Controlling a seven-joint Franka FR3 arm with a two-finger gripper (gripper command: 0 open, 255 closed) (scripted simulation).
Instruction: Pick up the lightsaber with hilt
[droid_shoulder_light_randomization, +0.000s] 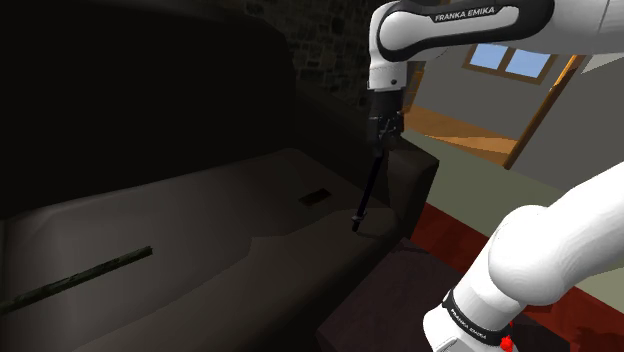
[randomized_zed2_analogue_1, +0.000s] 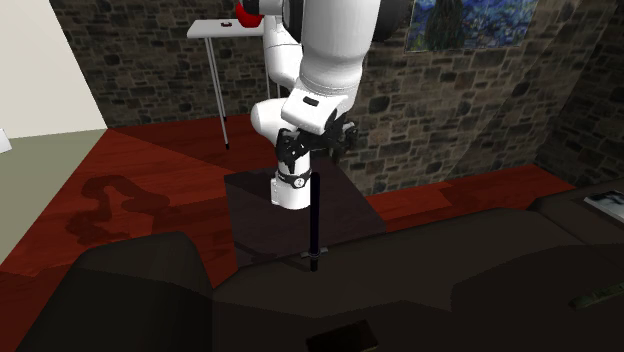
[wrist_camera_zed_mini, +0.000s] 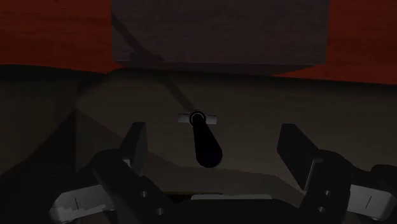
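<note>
The lightsaber (droid_shoulder_light_randomization: 367, 192) is a thin black rod standing nearly upright over the dark sofa seat (droid_shoulder_light_randomization: 220, 230). Its lower end, with a small pale cross-piece (wrist_camera_zed_mini: 197, 118), is at or just above the cushion. My gripper (droid_shoulder_light_randomization: 384, 135) hangs directly above it, and the rod's top reaches up between the fingers. In the wrist view the lightsaber (wrist_camera_zed_mini: 206, 145) runs down the middle of my gripper (wrist_camera_zed_mini: 214, 132). The two black fingers (wrist_camera_zed_mini: 135, 145) stand wide apart on either side and do not touch it. From the second exterior view, the rod (randomized_zed2_analogue_1: 316, 215) drops straight below the gripper (randomized_zed2_analogue_1: 315, 165).
A long greenish rod (droid_shoulder_light_randomization: 85, 273) lies on the seat at the shoulder view's left. A small dark flat rectangle (droid_shoulder_light_randomization: 317, 196) lies near the sofa back. The sofa arm (droid_shoulder_light_randomization: 415, 175) rises beside the gripper. My dark stand (randomized_zed2_analogue_1: 300, 215) is behind the sofa, with a white table (randomized_zed2_analogue_1: 225, 28) farther back.
</note>
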